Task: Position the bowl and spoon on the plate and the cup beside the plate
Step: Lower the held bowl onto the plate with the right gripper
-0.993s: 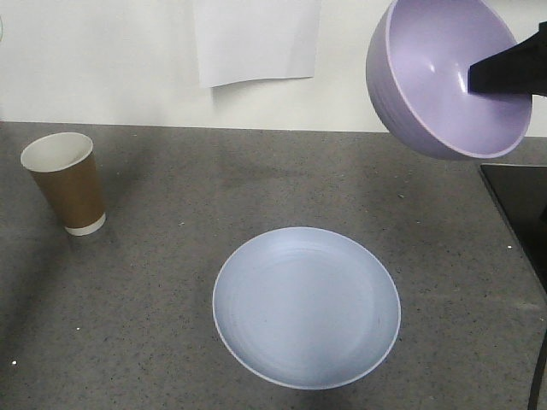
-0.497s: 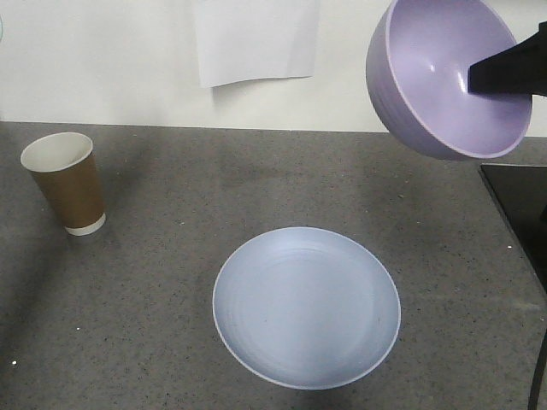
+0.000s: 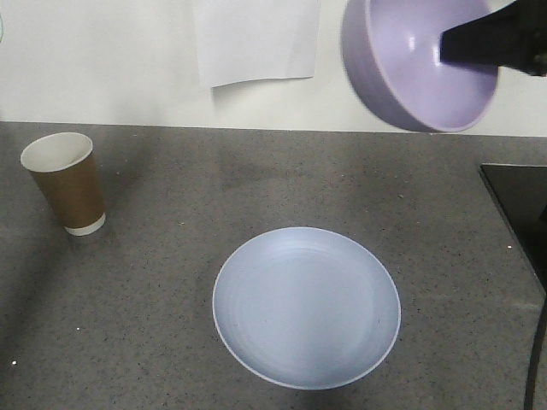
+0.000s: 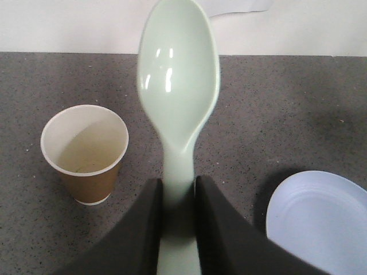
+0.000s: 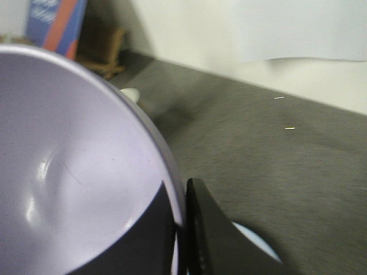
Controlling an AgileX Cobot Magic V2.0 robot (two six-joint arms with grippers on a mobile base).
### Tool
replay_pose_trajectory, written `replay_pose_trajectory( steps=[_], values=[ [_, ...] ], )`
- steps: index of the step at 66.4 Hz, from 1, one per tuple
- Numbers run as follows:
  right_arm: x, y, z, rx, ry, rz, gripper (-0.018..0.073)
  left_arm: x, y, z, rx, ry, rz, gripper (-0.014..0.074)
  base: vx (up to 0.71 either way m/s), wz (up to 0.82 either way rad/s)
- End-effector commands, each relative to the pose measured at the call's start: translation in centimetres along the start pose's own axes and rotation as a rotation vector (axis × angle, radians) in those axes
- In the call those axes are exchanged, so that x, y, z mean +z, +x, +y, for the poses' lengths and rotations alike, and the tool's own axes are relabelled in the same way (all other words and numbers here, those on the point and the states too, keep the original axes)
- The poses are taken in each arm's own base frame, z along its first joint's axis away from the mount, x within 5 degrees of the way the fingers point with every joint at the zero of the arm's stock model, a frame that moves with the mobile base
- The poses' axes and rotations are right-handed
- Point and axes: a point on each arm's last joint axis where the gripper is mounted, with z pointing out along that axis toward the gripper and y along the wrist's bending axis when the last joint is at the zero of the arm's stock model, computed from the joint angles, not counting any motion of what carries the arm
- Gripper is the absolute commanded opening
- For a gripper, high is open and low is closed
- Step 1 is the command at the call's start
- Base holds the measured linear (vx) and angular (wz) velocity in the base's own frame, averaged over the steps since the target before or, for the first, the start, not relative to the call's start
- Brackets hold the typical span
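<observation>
A speckled dark-grey desk (image 3: 154, 325) runs back to a cream wall. On it the round pale blue plate (image 3: 306, 307) lies flat and bare, ready to take the other pieces. The smooth lavender plastic bowl (image 3: 410, 77) hangs tilted in the air above and behind the plate's right side, its rim clamped between the fingers of the right hand (image 5: 182, 229), which looks like a carrying grip. The tapered brown paper cup (image 3: 64, 182) stands upright well to the plate's left, too far to count as beside it, and the small mint-white plastic spoon (image 4: 178, 91) is held off the desk left of the plate, its handle pinched by the left hand (image 4: 178, 212), probably until the bowl is down.
</observation>
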Motion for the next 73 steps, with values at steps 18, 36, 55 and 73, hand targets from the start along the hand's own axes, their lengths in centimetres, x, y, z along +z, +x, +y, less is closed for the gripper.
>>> replay_pose_trajectory(
  steps=[18, 36, 55, 73],
  values=[
    [12.2, 4.9, -1.8, -0.074, -0.070, 0.447, -0.0006, -1.5, -1.1, -0.8, -0.002, 0.021, -0.113, -0.0008, 0.00, 0.00],
    [16.2, 8.7, -3.9, -0.050, -0.099, 0.684, -0.0003, -1.5, -1.1, -0.8, -0.002, 0.021, -0.113, -0.0008, 0.00, 0.00],
    [18.5, 10.6, -3.4, -0.135, -0.081, 0.796, 0.0018, -1.5, -1.1, -0.8, -0.002, 0.021, -0.113, -0.0008, 0.00, 0.00],
    [19.0, 10.7, -3.2, -0.165, -0.033, 0.799, 0.0156, -1.5, -1.1, -0.8, -0.002, 0.021, -0.114, -0.0008, 0.00, 0.00]
  ],
)
